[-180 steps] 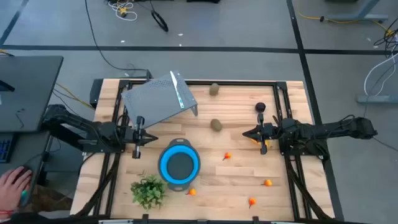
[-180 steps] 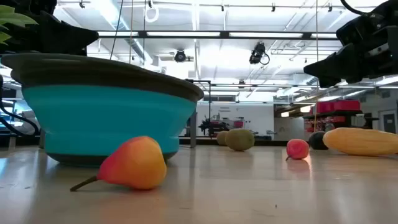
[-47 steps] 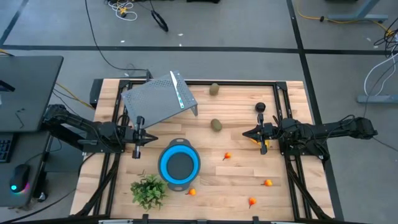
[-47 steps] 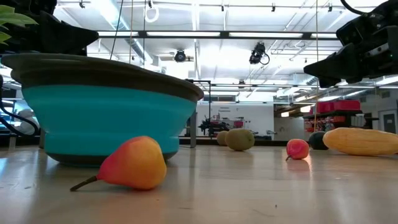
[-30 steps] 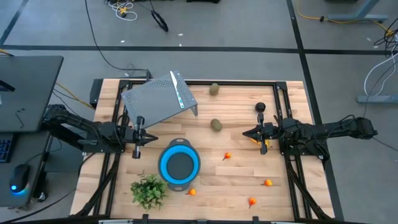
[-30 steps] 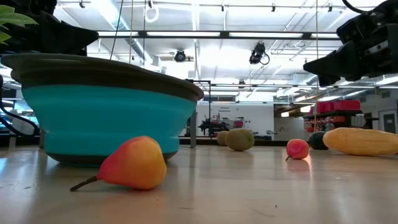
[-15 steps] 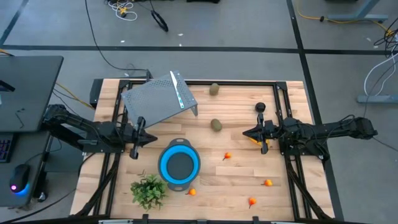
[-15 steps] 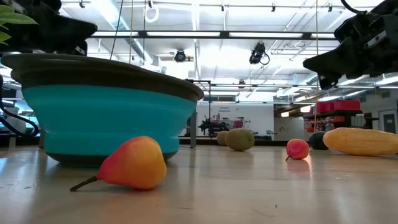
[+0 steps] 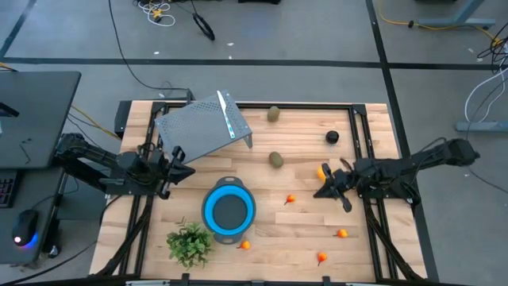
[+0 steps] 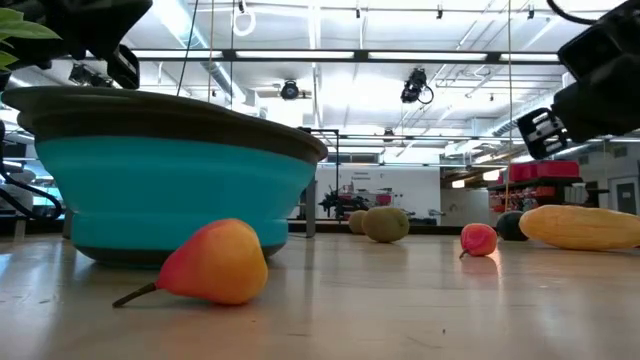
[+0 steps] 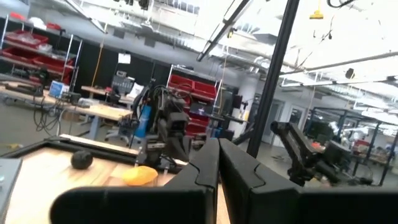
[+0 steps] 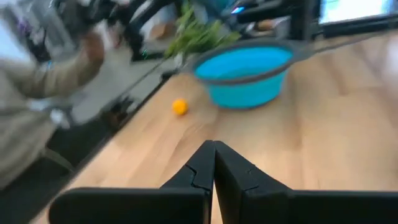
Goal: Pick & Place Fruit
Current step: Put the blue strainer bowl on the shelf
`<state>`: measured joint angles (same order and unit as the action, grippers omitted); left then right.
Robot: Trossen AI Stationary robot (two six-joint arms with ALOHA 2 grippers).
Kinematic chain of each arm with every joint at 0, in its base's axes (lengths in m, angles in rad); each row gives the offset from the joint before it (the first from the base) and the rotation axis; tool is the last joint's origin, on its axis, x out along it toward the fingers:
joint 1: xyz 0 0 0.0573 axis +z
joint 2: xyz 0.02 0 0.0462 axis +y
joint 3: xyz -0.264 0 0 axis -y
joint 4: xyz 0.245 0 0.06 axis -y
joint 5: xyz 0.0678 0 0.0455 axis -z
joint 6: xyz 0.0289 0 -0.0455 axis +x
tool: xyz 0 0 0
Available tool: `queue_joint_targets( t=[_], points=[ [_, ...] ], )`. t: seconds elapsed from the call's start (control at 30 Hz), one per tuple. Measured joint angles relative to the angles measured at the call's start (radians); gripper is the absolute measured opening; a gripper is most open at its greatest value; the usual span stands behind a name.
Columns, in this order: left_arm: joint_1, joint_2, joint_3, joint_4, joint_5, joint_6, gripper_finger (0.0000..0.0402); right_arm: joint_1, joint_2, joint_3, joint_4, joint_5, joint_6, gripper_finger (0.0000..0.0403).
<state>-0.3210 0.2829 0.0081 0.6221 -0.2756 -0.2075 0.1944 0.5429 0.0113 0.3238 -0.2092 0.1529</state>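
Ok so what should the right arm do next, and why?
Probably open the right gripper and reach for the small orange fruit next to it: its fingers are shut on nothing, the blue bowl holds no fruit, and every piece lies on the table.

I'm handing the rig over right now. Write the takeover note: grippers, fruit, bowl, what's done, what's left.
Left gripper: shut, empty, by the table's left edge.
Right gripper: shut, empty, beside the yellow-orange piece.
Blue bowl: empty, front centre.
Fruit on the table: two olive ovals, dark ball, small orange ones.
Done: nothing placed.
Left: every piece, presumably into the bowl.
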Motion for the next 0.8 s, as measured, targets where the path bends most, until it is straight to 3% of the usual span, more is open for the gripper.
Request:
queue_joint_targets(
  t=[0.17,0.57,0.8],
  points=[
    [0.0,0.002,0.003,-0.001,0.003,-0.004,0.0016,0.073,0.085,0.0,0.141,0.091,-0.047,0.0014],
    [0.0,0.002,0.007,-0.005,-0.026,0.068,0.0016,0.169,0.416,0.005,0.337,0.291,0.093,0.0014],
    [0.0,0.043,0.008,-0.049,0.007,0.032,0.002,0.215,0.646,0.125,0.355,0.387,0.091,0.0036]
  ],
)
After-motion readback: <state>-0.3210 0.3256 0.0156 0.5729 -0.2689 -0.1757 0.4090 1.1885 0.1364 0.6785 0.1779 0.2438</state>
